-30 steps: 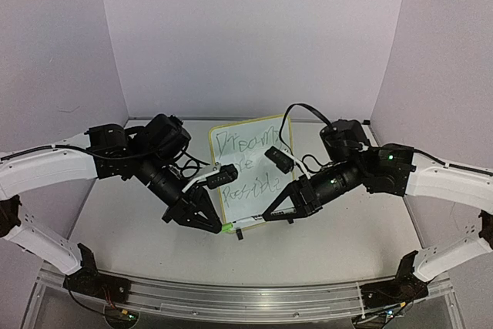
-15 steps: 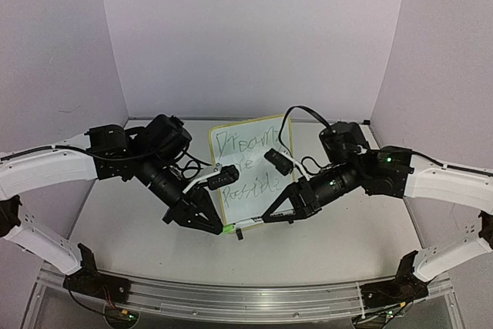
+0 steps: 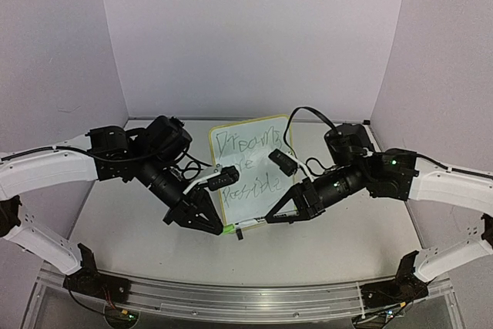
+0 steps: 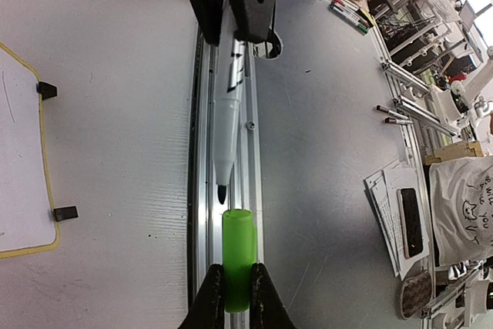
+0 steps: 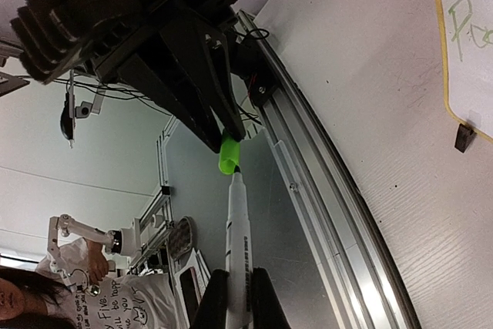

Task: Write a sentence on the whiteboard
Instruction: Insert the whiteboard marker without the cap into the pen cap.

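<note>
The whiteboard, white with a thin yellow frame and black clip feet, stands at the table's middle; green scrawled words fill it in three lines. Its edge shows in the left wrist view and the right wrist view. My left gripper is shut on a green marker cap. My right gripper is shut on the white marker. The marker's dark tip points at the cap's open end, a small gap from it. Both hang low in front of the board.
An aluminium rail runs along the table's near edge, below the marker and cap. Purple walls close in the back and sides. Cables loop from both wrists near the board's sides. Papers and spare markers lie on a grey tabletop beyond the rail.
My right gripper has drawn slightly right and back with the marker. The left gripper and cap have barely moved.
</note>
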`<action>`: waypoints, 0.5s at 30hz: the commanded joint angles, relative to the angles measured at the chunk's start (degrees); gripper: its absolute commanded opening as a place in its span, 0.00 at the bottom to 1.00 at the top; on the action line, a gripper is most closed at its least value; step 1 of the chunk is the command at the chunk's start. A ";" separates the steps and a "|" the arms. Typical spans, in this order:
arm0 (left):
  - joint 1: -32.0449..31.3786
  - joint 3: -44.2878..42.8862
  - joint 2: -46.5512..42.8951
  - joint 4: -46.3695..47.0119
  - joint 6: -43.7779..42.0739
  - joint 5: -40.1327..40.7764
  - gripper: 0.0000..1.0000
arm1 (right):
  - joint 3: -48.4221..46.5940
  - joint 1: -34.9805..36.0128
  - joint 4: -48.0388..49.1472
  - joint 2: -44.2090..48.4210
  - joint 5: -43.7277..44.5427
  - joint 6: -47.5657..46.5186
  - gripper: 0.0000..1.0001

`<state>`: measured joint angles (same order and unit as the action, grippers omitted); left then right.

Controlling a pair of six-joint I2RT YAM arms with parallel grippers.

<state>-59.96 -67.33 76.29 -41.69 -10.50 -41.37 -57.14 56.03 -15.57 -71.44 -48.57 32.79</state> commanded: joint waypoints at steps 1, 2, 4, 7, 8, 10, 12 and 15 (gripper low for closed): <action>-0.27 0.50 0.47 1.47 -0.24 0.13 0.00 | 0.57 0.37 1.97 3.51 1.65 0.71 0.00; -0.28 0.45 0.52 1.52 -0.25 0.14 0.00 | 0.75 0.37 1.95 3.74 1.64 0.95 0.00; -0.24 0.21 0.51 1.56 -0.25 0.15 0.00 | 1.16 0.36 2.02 3.94 1.44 1.18 0.00; -0.29 -0.21 0.46 1.83 -0.26 0.11 0.00 | 1.41 0.48 2.17 3.50 0.56 1.47 0.00; -0.26 -0.30 0.44 1.96 -0.22 0.07 0.00 | 1.42 0.55 2.29 3.23 0.35 1.49 0.00; -0.26 -0.44 0.55 1.99 -0.16 -0.10 0.00 | 1.26 0.86 2.54 2.58 -0.02 1.44 0.00; -0.22 -0.55 0.57 2.04 -0.15 -0.34 0.00 | 1.06 1.03 2.79 1.97 -0.20 1.23 0.00; -0.31 -0.61 0.44 1.98 -0.18 -0.58 0.00 | 0.76 1.17 3.11 1.33 -0.28 0.98 0.00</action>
<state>-59.96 -66.85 76.92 -41.43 -10.50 -41.36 -55.86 56.66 -14.85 -68.98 -48.02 33.93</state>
